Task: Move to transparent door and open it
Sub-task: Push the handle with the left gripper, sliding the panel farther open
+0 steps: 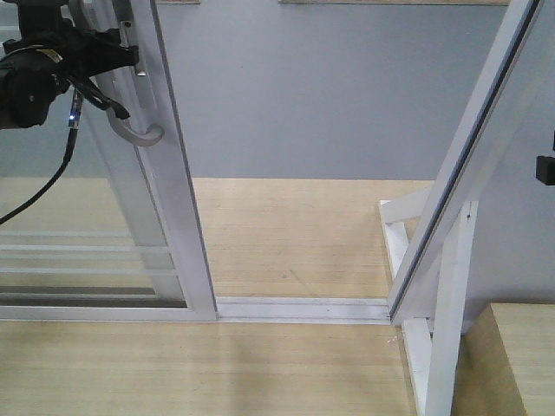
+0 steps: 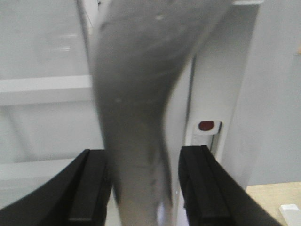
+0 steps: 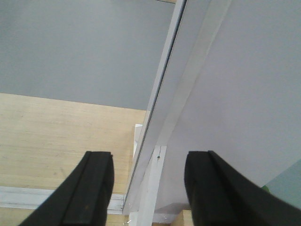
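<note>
The transparent door point(image 1: 179, 217) stands at the left of the front view, a white-framed glass panel with thin white bars low down. Its curved grey handle point(image 1: 146, 132) is on the right stile. My left gripper point(image 1: 130, 59) reaches in from the left at the upper part of the handle. In the left wrist view the blurred grey handle point(image 2: 136, 94) runs between the two black fingers point(image 2: 91, 188). The left gripper point(image 2: 143, 157) is open, with a small gap at the right finger. My right gripper point(image 3: 148, 160) is open and empty, facing the white frame post point(image 3: 150, 188).
A white floor track point(image 1: 303, 308) runs from the door to the white frame post point(image 1: 451, 286) at the right, with an open gap between them. A slanted white-framed panel point(image 1: 486, 130) leans over the post. A wooden box point(image 1: 520, 355) sits at lower right. A grey wall point(image 1: 329, 87) lies beyond.
</note>
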You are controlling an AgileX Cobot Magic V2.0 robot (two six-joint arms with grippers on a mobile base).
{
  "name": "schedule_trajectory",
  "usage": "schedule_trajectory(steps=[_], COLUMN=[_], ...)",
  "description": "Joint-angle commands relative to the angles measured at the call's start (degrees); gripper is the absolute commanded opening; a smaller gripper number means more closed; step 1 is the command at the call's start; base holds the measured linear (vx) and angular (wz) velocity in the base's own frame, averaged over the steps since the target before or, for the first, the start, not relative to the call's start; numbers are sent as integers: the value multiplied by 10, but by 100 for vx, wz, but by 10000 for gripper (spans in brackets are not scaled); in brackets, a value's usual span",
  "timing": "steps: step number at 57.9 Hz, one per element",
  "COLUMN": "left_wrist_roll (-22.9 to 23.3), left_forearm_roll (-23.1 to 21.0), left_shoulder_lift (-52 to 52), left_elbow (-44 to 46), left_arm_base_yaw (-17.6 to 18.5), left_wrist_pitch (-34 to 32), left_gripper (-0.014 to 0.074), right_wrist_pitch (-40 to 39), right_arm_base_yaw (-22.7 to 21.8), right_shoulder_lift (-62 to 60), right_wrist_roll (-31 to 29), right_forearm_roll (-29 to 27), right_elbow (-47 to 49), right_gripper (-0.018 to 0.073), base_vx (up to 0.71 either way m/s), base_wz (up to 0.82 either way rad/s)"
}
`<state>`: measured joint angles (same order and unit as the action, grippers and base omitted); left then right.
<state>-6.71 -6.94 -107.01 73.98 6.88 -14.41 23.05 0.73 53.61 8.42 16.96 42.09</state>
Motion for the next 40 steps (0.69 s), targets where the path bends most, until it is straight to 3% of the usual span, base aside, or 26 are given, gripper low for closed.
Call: schedule_trajectory(steps=[1,20,40], left_wrist_roll=[-1,-58,-61], left_forearm_roll=[-5,-4,-4], left_shoulder_lift=[41,130,304], left_elbow=[19,-34,-244], left_arm_base_yaw=[-10,-25,-29], left_wrist_pitch=[-17,80,81], left_gripper=[442,442,440], right_wrist_pitch=[-41,-42,-67], right_arm_base_yaw=[-3,-3,-3], right_shoulder_lift=[-7,-7,-7], right_wrist_roll=[-3,-3,-3], right_forearm_roll=[9,9,6], right_elbow=[17,17,17], right_gripper=[417,417,417], base_vx=[0,0,0], base_wz=[0,0,0])
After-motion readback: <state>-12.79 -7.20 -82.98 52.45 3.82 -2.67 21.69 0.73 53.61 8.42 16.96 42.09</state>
